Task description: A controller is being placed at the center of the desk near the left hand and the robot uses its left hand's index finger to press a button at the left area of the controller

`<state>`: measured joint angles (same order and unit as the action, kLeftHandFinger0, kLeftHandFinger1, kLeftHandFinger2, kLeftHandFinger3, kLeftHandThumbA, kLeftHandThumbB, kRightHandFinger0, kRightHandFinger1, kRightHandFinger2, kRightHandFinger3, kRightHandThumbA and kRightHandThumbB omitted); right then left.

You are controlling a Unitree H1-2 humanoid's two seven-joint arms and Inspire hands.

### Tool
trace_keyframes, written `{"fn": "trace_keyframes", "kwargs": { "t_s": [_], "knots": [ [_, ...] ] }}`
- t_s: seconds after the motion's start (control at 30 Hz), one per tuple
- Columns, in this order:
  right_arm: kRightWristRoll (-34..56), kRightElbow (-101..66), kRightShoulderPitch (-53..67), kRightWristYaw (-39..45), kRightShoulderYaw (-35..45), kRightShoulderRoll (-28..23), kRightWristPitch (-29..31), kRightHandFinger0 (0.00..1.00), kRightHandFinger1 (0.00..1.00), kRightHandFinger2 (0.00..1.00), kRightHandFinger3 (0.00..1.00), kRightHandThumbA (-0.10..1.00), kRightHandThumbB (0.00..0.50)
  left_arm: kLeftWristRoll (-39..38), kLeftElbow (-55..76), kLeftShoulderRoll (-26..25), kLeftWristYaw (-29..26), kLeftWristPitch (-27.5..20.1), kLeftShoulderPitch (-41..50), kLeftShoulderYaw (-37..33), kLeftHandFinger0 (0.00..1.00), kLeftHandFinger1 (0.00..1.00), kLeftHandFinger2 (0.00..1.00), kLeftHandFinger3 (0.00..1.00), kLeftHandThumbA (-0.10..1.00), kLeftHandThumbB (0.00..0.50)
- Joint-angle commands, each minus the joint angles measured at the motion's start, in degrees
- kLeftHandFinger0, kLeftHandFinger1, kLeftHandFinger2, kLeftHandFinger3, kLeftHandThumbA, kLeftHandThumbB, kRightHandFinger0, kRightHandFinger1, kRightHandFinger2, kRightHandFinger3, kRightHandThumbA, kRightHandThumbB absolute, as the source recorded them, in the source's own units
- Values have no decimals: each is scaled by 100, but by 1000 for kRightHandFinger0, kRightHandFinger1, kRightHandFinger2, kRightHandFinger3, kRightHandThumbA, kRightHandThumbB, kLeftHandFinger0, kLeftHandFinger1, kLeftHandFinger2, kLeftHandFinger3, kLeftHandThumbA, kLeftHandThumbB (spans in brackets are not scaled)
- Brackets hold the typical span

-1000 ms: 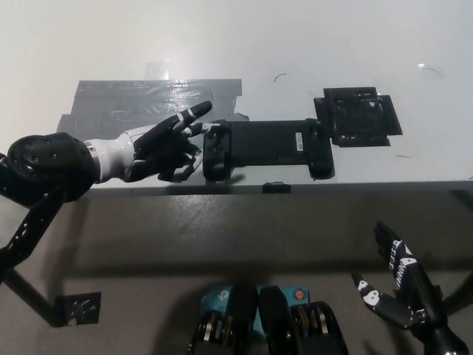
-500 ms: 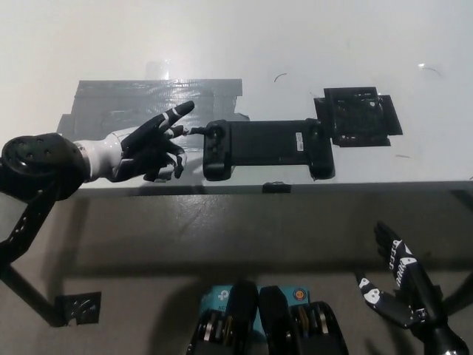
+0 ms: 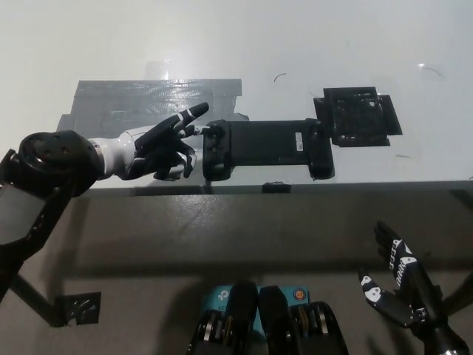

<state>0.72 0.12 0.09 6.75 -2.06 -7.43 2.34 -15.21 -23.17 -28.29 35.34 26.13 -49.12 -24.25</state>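
White desk (image 3: pixel 310 44): our left hand (image 3: pixel 159 144), fingers spread and holding nothing, reaches the controller (image 3: pixel 264 148)'s left end; we're mid-press, next probably push down. Right hand (image 3: pixel 403 285) idles open, low.

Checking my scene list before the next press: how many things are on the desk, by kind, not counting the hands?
Controller: 1, black, touched at its left end by the left hand.
Grey tape patch: 1.
Black square patch: 1.
Total: 3.
The right hand rests below the desk edge, open.
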Motion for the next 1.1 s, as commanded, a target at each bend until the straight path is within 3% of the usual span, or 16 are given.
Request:
{"fn": "trace_keyframes", "kwargs": {
  "t_s": [0.0,0.27,0.63,0.8,0.93,0.97,1.07],
  "knots": [
    [-54,-199,-143,-9,12,-28,43,1000,1000,1000,1000,473,212,286,-83,2,68,80,-288,152,2,0,231,1000,1000,425],
    [-52,-196,-184,5,17,-56,1,1000,1000,1000,1000,474,210,451,-497,103,165,-91,-335,274,31,0,162,1000,1000,445],
    [-104,-166,-215,15,16,-52,73,1000,1000,1000,1000,467,202,675,-586,202,238,-145,-295,388,1,0,204,1000,1000,444],
    [-109,-153,-257,7,27,-51,82,1000,1000,1000,1000,477,210,854,-478,207,259,-113,-293,336,0,0,249,1000,1000,434],
    [-71,-164,-259,20,39,-50,46,1000,1000,1000,1000,484,216,921,-333,228,272,-146,-239,338,0,0,235,1000,1000,392],
    [-39,-170,-261,39,41,-52,20,1000,1000,1000,1000,485,212,912,-344,239,287,-133,-241,354,32,0,236,1000,1000,395],
    [-25,-158,-281,41,50,-49,33,1000,1000,1000,1000,484,214,976,-334,250,311,-111,-267,340,0,0,238,1000,1000,401]
  ]
}}
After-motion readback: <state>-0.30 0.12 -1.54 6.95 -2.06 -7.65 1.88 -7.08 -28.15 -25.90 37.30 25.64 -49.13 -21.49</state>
